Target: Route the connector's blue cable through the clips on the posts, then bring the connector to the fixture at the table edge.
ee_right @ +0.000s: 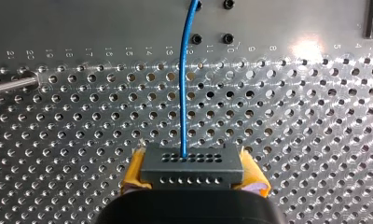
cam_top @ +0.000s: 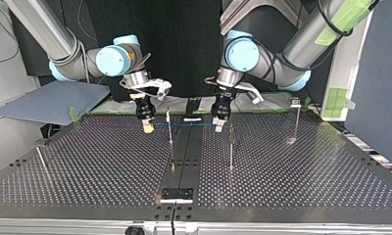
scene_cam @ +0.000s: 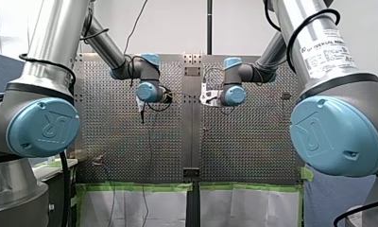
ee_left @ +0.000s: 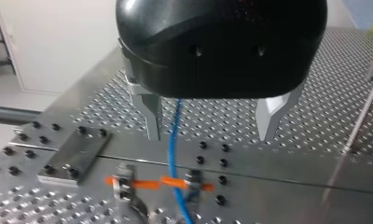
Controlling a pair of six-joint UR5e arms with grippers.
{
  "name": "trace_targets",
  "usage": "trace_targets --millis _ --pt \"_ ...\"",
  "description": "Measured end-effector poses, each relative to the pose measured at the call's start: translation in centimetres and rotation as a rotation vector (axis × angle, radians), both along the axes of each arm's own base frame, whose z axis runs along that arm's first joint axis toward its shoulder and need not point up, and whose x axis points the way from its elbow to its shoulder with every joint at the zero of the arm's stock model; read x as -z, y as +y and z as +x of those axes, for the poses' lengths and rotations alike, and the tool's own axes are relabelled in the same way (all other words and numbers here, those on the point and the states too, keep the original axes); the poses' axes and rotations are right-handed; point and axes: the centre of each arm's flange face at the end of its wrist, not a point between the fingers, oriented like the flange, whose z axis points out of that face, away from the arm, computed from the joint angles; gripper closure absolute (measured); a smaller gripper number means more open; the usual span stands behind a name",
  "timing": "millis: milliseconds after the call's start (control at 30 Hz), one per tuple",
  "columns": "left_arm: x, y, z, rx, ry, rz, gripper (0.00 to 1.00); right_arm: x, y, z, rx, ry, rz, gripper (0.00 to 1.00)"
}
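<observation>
While gripped between right gripper (ee_right: 194, 176)'s two yellow pads (ee_right: 131, 175), one connector (ee_right: 191, 165) above table (cam_top: 86, 161). One blue cable (ee_right: 183, 79) strung across to left gripper (ee_left: 209, 135), passing between two wide-spread fingers (ee_left: 152, 116). Seemingly four posts (cam_top: 170, 127), thin and hard to count.

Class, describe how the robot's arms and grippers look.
My left arm and my right arm are silver tubes with round blue joint caps bearing a raised UR logo. Black cables run along them; my right arm carries a white printed label. My left gripper is black with pointed metal fingers; my right gripper has yellow pads.
</observation>
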Motion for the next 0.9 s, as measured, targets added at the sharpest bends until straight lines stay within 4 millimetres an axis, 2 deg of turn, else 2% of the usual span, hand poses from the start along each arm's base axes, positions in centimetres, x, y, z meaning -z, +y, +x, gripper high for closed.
trace_targets --millis 433,900 --pt "-0.8 -0.5 0.5 -0.083 -0.015 0.024 0.0 0.0 0.0 0.0 0.0 0.0 -0.001 1.0" --pt "-1.1 -1.9 -0.2 -0.074 -0.033 0.017 0.0 0.1 0.0 0.0 -0.001 0.001 0.002 1.0"
